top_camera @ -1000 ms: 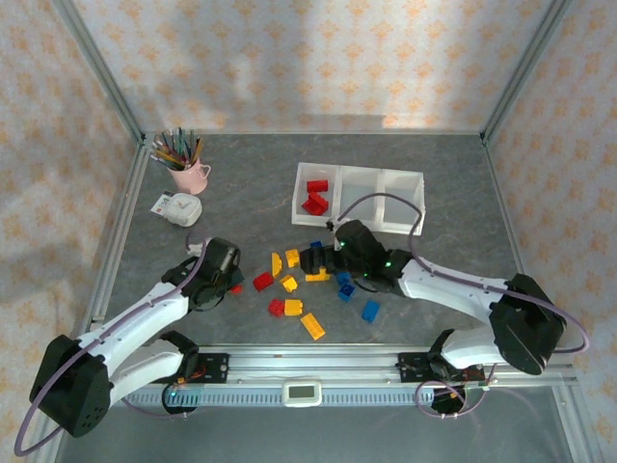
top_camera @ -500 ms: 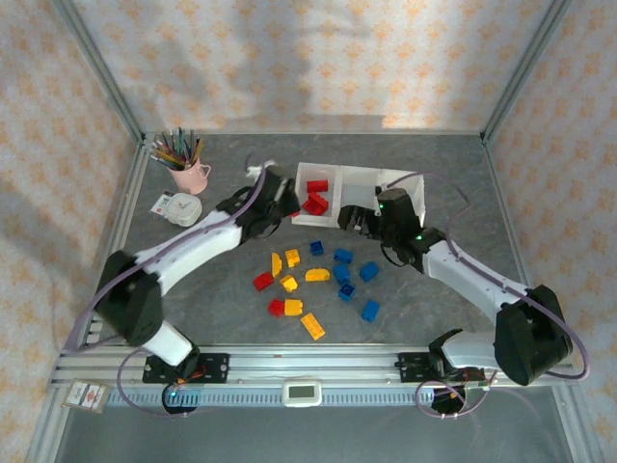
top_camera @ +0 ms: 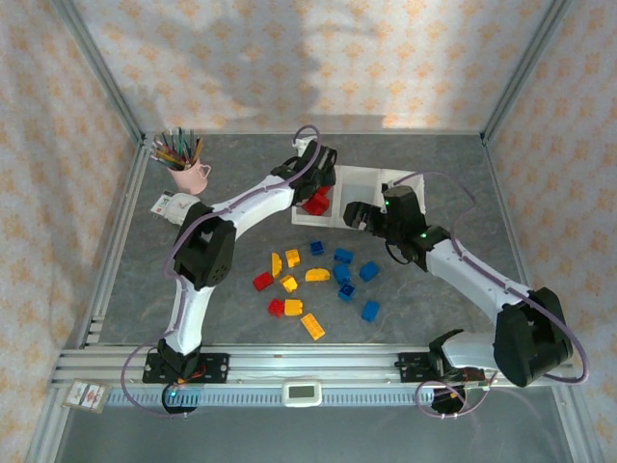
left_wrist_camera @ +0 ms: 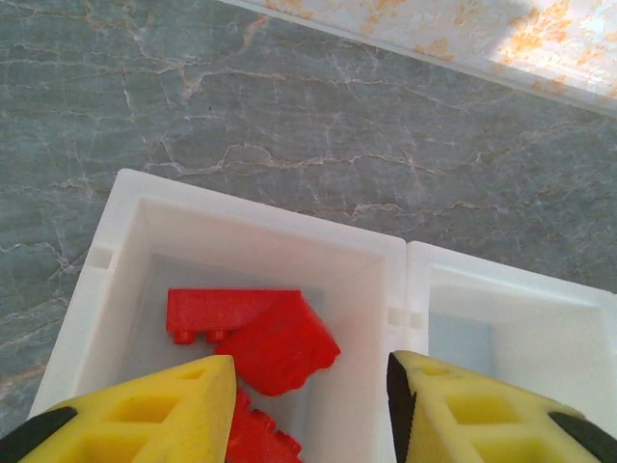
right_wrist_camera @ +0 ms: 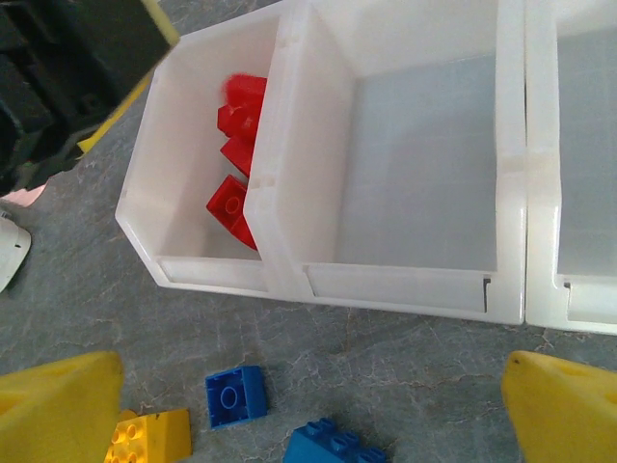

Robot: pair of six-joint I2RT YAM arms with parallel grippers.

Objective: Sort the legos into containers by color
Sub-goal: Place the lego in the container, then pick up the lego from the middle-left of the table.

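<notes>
My left gripper (top_camera: 315, 181) hangs over the left bin of the white three-bin tray (top_camera: 362, 169), open and holding nothing. In the left wrist view its yellow fingers (left_wrist_camera: 145, 415) frame red bricks (left_wrist_camera: 260, 333) lying in that bin (left_wrist_camera: 125, 207). My right gripper (top_camera: 359, 216) hovers at the tray's front edge, open wide and empty (right_wrist_camera: 308, 415). Below it lie a blue brick (right_wrist_camera: 236, 395), another blue one (right_wrist_camera: 333, 446) and a yellow one (right_wrist_camera: 149, 436). The middle bin (right_wrist_camera: 424, 164) has no bricks. Loose red (top_camera: 262, 281), yellow (top_camera: 312, 325) and blue (top_camera: 370, 311) bricks are scattered on the table.
A pink mug of pencils (top_camera: 190, 174) and a small white object (top_camera: 166, 204) stand at the back left. Metal frame posts and patterned walls enclose the grey table. A rail (top_camera: 308, 365) runs along the near edge.
The left arm swung from the table's front left up to the left bin. The right gripper left the brick pile and moved to the tray's front edge.
</notes>
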